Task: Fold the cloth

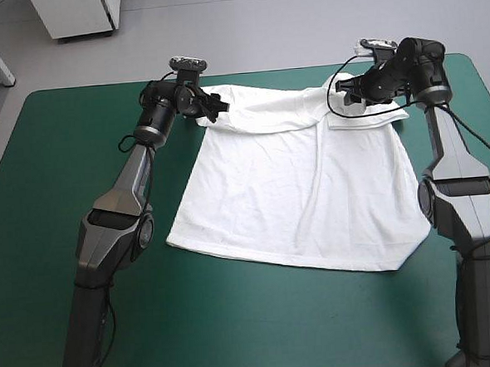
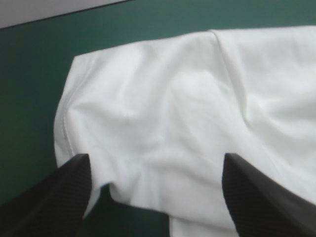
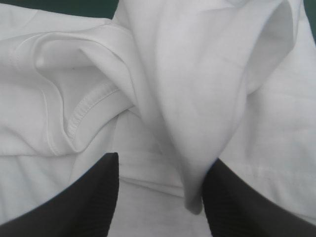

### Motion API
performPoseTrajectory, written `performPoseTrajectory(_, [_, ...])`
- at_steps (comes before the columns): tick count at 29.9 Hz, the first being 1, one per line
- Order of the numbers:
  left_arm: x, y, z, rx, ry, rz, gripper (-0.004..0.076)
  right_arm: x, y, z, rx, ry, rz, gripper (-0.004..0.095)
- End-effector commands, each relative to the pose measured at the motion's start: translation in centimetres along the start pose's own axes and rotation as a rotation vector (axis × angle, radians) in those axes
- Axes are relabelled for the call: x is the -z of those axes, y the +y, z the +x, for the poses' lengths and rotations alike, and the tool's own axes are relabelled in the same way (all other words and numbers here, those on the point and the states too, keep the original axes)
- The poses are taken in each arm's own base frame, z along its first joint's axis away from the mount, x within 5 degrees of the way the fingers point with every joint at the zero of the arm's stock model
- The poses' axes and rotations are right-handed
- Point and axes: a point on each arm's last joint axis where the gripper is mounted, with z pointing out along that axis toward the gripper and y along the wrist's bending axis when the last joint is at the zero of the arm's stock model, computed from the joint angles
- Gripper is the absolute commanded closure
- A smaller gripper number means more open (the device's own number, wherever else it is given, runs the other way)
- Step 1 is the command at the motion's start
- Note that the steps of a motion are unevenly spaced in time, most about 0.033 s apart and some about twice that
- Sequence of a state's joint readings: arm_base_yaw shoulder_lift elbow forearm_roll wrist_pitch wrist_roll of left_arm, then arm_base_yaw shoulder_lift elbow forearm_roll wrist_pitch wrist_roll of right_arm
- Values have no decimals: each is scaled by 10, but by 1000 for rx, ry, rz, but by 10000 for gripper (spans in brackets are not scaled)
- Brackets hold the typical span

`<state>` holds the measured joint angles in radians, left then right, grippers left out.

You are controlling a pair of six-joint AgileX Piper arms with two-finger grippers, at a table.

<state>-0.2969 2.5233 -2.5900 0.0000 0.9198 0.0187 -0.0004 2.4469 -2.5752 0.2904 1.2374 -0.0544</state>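
The white T-shirt [image 1: 304,196] lies spread on the teal-green cover, hem toward the near edge. Its shoulder area is folded inward along the far side. My left gripper [image 1: 218,108] hovers at the shirt's far left corner. In the left wrist view its fingers [image 2: 54,197] stand wide apart, open [image 2: 155,197], over the folded sleeve [image 2: 163,108]. My right gripper [image 1: 349,90] is at the far right corner, also open [image 3: 160,197]. A raised ridge of cloth [image 3: 197,108] runs between its fingers, with the collar seam [image 3: 74,118] beside it.
The teal-green cover [image 1: 62,178] shows on every side of the shirt. The table's far edge [image 1: 263,72] lies close behind both grippers.
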Motion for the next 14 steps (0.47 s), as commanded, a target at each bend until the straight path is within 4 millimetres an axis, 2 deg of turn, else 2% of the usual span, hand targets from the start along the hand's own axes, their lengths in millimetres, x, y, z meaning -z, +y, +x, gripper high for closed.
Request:
performPoseTrajectory(1, [82,-3,-45,-53,-153,31,126,72,16,-21,32,-170,13,377])
performPoseTrajectory(4, [116,-3,-56,-134,-185,18,175,105,24,-28,59,-257,27,377])
performPoseTrajectory(8, [174,1,-71,-187,-239,-26,228,149,34,-30,90,-338,66,377])
performPoseTrajectory(14, [251,3,-70,-200,-194,-50,246,219,54,-19,135,-427,104,386])
